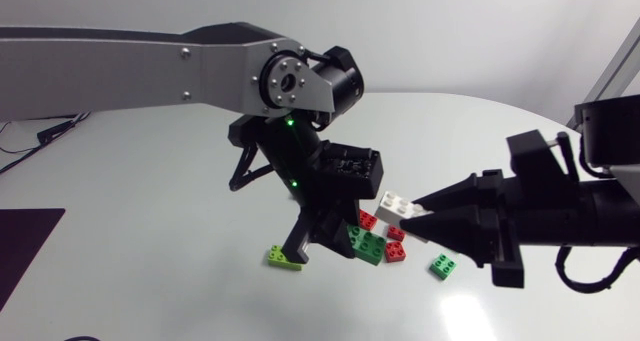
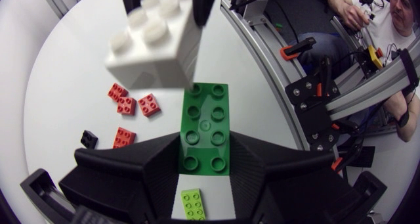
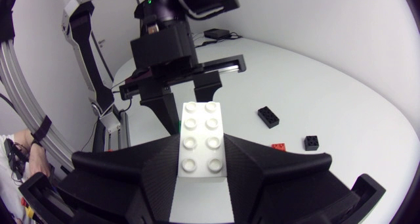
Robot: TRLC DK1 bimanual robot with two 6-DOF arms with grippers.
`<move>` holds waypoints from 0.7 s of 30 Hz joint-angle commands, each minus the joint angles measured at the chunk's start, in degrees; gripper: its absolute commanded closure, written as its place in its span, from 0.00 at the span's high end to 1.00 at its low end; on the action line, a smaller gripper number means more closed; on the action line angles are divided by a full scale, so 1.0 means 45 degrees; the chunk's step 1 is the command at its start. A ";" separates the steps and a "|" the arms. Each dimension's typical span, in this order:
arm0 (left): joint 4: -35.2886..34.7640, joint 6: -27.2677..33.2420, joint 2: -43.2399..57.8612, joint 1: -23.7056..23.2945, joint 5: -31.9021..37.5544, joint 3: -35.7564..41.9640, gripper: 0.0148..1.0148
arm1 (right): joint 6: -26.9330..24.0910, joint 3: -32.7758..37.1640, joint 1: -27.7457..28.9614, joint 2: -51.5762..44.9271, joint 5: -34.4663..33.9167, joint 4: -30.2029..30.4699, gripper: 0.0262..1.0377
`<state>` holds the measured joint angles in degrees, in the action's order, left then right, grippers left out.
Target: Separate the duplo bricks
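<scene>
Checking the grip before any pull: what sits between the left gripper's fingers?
A green eight-stud brick, pinched from both sides by the left gripper; the left wrist view shows it.

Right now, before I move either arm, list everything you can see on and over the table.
green 2x4 brick: one, dark green, gripped in left claw
white 2x4 brick: one, white, gripped in right claw
red bricks: at least three, red, table under the claws
lime brick: one, lime, table beside left claw
small green brick: one, green, table under right claw
black bricks: two, black, table
left claw: one, black
right claw: one, black
</scene>
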<state>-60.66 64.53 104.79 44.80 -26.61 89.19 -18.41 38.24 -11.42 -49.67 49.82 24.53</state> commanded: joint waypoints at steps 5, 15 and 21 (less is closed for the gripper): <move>0.0356 0.0484 0.0892 -0.1283 0.0132 -0.0757 0.15 | -0.0654 0.0604 0.1893 0.0764 0.0862 0.1130 0.27; 0.1313 0.1421 0.0931 -0.3919 0.0230 -0.2183 0.15 | -0.1162 0.0194 0.2206 0.1155 0.0862 0.1345 0.27; 0.2661 0.1402 0.1693 -0.4759 0.0367 -0.2398 0.15 | -0.1045 0.0194 0.2069 0.1057 0.0764 0.1189 0.27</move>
<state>-49.41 69.43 109.40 24.51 -25.08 79.26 -22.33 39.90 -1.85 -44.49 53.15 30.04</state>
